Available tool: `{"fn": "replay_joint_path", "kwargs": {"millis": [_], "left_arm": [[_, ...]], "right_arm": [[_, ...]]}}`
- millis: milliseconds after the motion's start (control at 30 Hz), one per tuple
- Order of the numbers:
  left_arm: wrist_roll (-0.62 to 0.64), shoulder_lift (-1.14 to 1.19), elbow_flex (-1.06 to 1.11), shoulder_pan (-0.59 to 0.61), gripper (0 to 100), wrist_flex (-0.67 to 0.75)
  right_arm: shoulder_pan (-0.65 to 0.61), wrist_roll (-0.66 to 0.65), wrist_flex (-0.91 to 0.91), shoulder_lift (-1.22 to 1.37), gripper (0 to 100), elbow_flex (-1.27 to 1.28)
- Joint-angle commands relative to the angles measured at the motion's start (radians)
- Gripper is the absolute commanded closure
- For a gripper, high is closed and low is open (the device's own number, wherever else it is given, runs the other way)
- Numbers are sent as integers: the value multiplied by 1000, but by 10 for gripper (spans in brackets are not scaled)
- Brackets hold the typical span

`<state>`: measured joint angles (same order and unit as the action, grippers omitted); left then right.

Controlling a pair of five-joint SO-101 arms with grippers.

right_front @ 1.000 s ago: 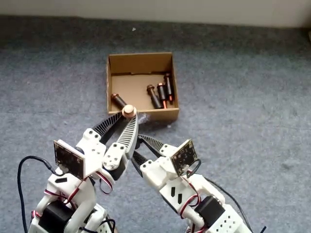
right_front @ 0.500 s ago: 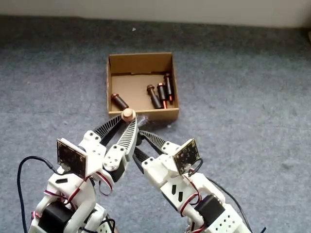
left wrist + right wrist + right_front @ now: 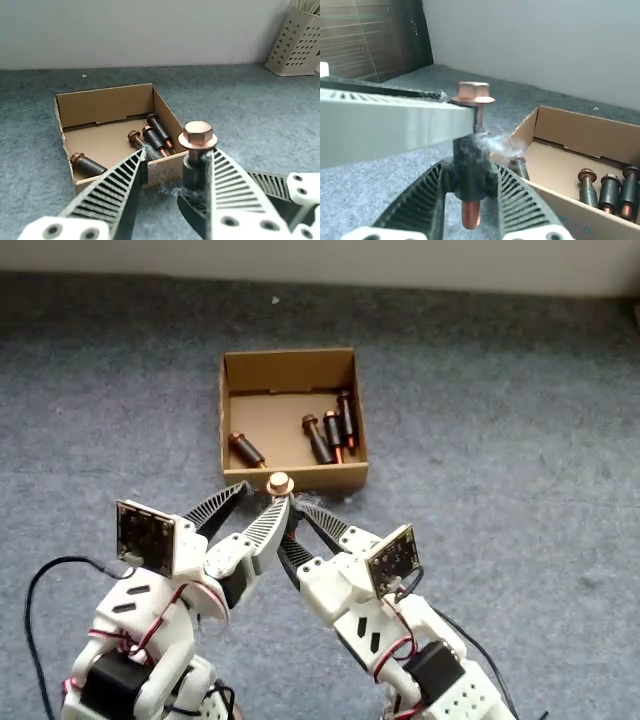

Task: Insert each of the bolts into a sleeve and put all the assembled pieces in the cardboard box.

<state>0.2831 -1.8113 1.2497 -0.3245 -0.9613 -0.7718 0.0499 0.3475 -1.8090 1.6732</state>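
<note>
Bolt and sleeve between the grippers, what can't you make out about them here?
Left wrist view: the sleeve has its lower end behind a finger of the left gripper and the right gripper.
Right wrist view: a left finger hides part of the shank of the bolt.
High view: bolt head and fingers hide the sleeve.

Dark sleeve clamped upright between jaws of right gripper, just outside cardboard box. Copper bolt seated in sleeve, head above, tip protruding below. Shank under head touched by left gripper's finger. Three assembled pieces laid together inside box, fourth piece by its near wall.
</note>
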Motion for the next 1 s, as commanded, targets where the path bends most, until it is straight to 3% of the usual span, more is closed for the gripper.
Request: {"fn": "replay_joint_path", "kwargs": {"millis": [0,167,467,700,967], "left_arm": [[8,-5,-38,15,793,0],[8,-10,-44,25,796,0],[9,-10,-114,209,796,0],[9,-10,-127,213,796,-28],[-44,-10,-180,217,796,-181]], "right_arm": [[10,-2,-30,-10,993,151],[12,-2,-30,-10,993,151],[13,-2,-22,-1,993,151],[13,-2,35,-7,993,151],[105,-2,28,-10,993,151]]}}
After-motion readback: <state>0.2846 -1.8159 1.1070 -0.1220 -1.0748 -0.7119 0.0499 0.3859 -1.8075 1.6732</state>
